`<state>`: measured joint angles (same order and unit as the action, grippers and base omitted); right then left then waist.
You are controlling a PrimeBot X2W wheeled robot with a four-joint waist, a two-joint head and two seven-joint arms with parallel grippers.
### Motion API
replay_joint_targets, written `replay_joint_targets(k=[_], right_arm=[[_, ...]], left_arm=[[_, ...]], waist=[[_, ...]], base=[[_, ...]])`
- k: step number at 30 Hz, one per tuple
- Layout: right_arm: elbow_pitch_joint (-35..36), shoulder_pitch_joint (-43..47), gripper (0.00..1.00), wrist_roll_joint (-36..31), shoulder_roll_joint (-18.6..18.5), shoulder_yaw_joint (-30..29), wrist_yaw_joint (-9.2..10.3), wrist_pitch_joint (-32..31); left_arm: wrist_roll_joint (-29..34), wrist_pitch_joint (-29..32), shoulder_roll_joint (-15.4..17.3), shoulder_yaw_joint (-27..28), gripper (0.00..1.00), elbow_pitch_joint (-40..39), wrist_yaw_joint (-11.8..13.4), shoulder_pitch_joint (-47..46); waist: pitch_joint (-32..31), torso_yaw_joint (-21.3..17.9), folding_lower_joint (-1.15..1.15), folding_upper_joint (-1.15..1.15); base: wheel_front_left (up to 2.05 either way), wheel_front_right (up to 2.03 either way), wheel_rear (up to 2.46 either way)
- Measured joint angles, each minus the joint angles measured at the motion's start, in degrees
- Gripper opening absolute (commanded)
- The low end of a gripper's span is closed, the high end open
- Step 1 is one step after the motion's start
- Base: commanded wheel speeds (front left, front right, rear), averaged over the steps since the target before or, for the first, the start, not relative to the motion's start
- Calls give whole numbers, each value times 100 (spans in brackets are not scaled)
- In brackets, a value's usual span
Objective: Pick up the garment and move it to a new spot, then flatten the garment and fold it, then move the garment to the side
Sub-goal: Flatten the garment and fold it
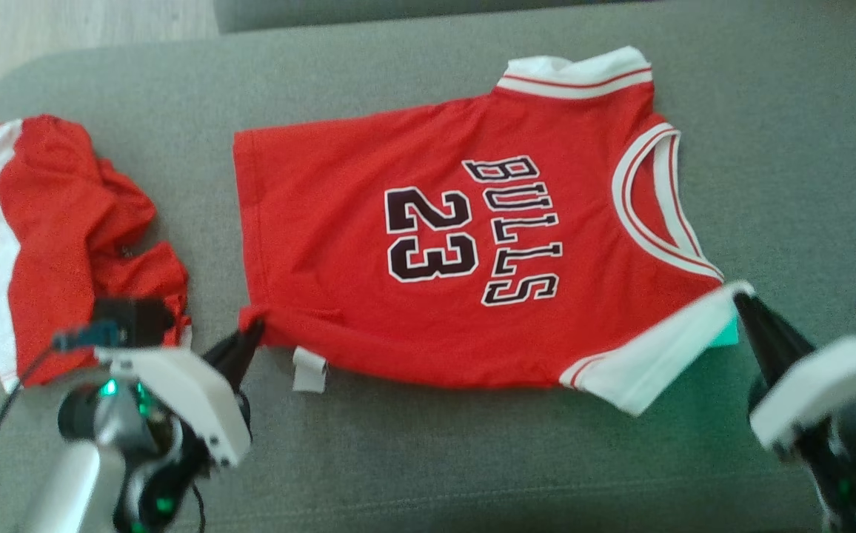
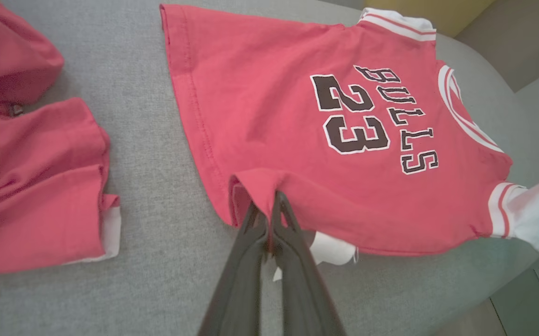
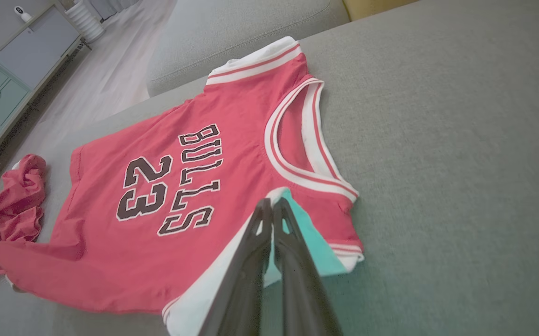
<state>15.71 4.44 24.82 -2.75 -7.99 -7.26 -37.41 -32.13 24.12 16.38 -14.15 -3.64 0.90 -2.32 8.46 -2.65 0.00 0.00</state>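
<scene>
Head view: the left end effector (image 1: pixel 250 337) is clamped on the hem corner of the jersey (image 1: pixel 428 244), and the right end effector (image 1: pixel 743 303) is clamped on its white sleeve edge. The jersey lies print-up and mostly flat on the sofa (image 1: pixel 428 459), just beyond both. Both pinches look thin, so an uneven pull could slip a corner free or ruck the body. The shorts (image 1: pixel 58 237) sit just outside the left end effector, and a sweep that way could drag them.

Left wrist view: the fingers are together on a small bunched fold of hem, with a white label (image 2: pixel 332 247) just beside the tips. The grip may hold only one layer. The sofa's rounded edge lies past the sleeve.

Right wrist view: the fingers are shut on the sleeve edge. Bare sofa opens to the right of this end effector, while the floor (image 3: pixel 111 79) drops away beyond the hem side.
</scene>
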Motion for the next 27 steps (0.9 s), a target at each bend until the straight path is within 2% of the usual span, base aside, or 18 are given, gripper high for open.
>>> replay_joint_targets(k=[6, 15, 16, 17, 18, 23, 27], right_arm=[[-1255, -1383, 0, 160, -304, 111, 0, 109], [-2825, -2698, 0, 352, -549, 486, 0, 987], [-3123, -2859, 5, 445, -559, 611, 0, 1227], [-3245, -2915, 43, 491, -575, 695, 0, 1352], [-3333, -2952, 100, 528, -587, 773, 0, 1530], [-3568, -2980, 100, 568, -691, 1067, 0, 2599], [-3505, -2937, 100, 204, -770, 1268, 0, 3653]], left_arm=[[-616, 682, -35, 60, 0, 813, -108, -917], [-1004, 932, -189, 209, 0, 1885, -240, -1774], [-1044, 834, -265, 208, 52, 2091, -300, -1880], [-1058, 766, -303, 210, 100, 2185, -321, -1926], [-1057, 666, -344, 218, 100, 2265, -348, -1955], [-970, -302, -549, 383, 100, 2486, -368, -2025], [-339, -1497, -563, 374, 100, 2537, -335, -2022]], waist=[[335, 46, 1, 0], [611, 139, 1, 0], [667, 157, 1, 0], [694, 166, 1, 0], [714, 176, 1, 0], [769, 207, 1, 0], [756, 227, 1, 0]], base=[[0, 0, 0], [0, 0, 0], [0, 0, 0], [0, 0, 0], [0, 0, 0], [0, 0, 0], [0, 0, 0]])
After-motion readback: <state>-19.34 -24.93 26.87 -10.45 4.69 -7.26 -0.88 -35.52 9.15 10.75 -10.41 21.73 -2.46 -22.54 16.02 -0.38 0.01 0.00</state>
